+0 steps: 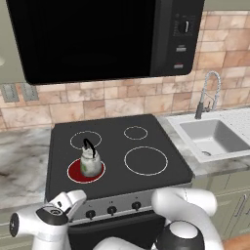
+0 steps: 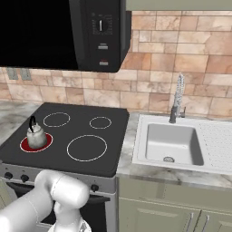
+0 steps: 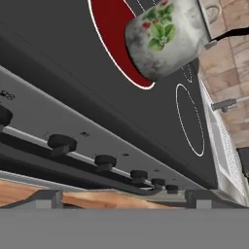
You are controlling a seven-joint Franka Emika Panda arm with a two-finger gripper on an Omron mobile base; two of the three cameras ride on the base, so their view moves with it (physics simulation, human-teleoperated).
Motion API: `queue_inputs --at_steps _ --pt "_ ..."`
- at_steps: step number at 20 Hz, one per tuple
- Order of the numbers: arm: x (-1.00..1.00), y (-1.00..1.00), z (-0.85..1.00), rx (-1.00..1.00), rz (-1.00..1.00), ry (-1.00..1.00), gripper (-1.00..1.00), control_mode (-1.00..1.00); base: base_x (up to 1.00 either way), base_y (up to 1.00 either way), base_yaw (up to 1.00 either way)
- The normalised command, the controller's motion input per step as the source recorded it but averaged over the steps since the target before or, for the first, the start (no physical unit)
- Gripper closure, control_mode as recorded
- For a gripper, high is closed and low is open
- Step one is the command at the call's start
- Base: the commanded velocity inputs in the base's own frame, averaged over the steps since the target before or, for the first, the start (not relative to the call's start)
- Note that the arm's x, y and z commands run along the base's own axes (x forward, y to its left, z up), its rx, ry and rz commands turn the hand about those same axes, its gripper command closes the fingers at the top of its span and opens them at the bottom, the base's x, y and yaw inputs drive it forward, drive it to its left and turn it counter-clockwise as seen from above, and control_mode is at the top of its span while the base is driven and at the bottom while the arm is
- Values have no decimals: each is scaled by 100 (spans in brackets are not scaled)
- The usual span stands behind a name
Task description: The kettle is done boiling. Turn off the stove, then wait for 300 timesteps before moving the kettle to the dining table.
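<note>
Where the front-left burner point(image 1: 85, 171) glows red at lower left of the left base frame, the kettle point(image 1: 90, 161) sits upright on it (floral print on its side), on the stove point(image 1: 161, 132). The knobs point(image 1: 112, 210) line the grey panel below. Low at left, the gripper point(image 1: 66, 202) hovers before that panel, jaws wide apart and holding nothing.

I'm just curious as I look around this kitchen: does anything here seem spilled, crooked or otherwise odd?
Nothing is spilled or askew. The one thing that stands out: the burner under the kettle glows red, so the stove is on.
</note>
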Motion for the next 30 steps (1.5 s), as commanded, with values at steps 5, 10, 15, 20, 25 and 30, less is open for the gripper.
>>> queue_inputs --at_steps 5,10,15,20,25,30 --pt "-8 17 -24 -1 1 7 -100 -100 0 0 0" --pt "-2 12 -29 -1 2 7 -100 -100 0 0 0" --pt "0 6 -37 -1 3 3 -100 -100 0 0 0" --pt "0 6 -37 -1 6 0 -100 -100 0 0 0" --pt "2 8 -31 0 12 0 -100 -100 0 0 0" --pt "0 2 -15 0 14 -5 -100 -100 0 0 0"
